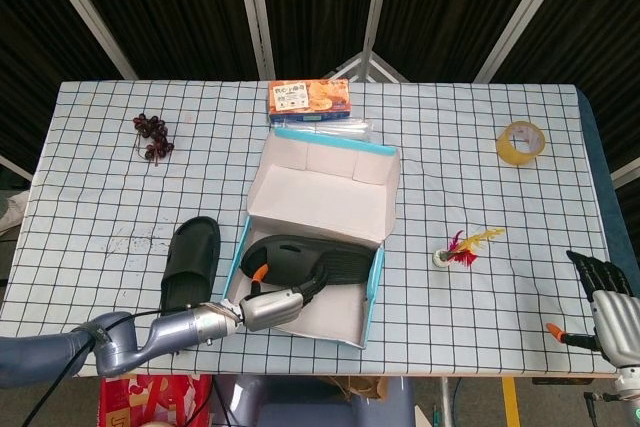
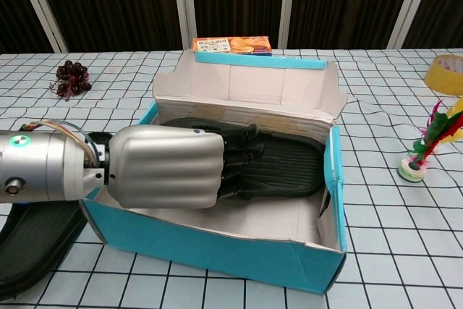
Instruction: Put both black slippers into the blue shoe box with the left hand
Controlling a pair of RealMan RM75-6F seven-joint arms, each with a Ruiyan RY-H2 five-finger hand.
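The blue shoe box (image 1: 372,292) (image 2: 239,255) stands open and skewed near the table's front, its lid upright at the back. One black slipper (image 1: 318,256) (image 2: 286,168) lies inside it. My left hand (image 1: 268,309) (image 2: 166,168) reaches over the box's left wall, and its dark fingers (image 2: 237,161) curl around that slipper's near end. The other black slipper (image 1: 192,261) (image 2: 32,240) lies on the table just left of the box, beside my left forearm. My right hand (image 1: 606,295) hangs at the table's front right corner with fingers apart, holding nothing.
An orange snack box (image 1: 309,97) (image 2: 231,44) and a clear plastic packet (image 1: 335,127) lie behind the shoe box. Dark grapes (image 1: 152,135) (image 2: 70,77) sit at the back left. A yellow tape roll (image 1: 521,141) and a feathered shuttlecock (image 1: 463,247) (image 2: 427,146) lie to the right.
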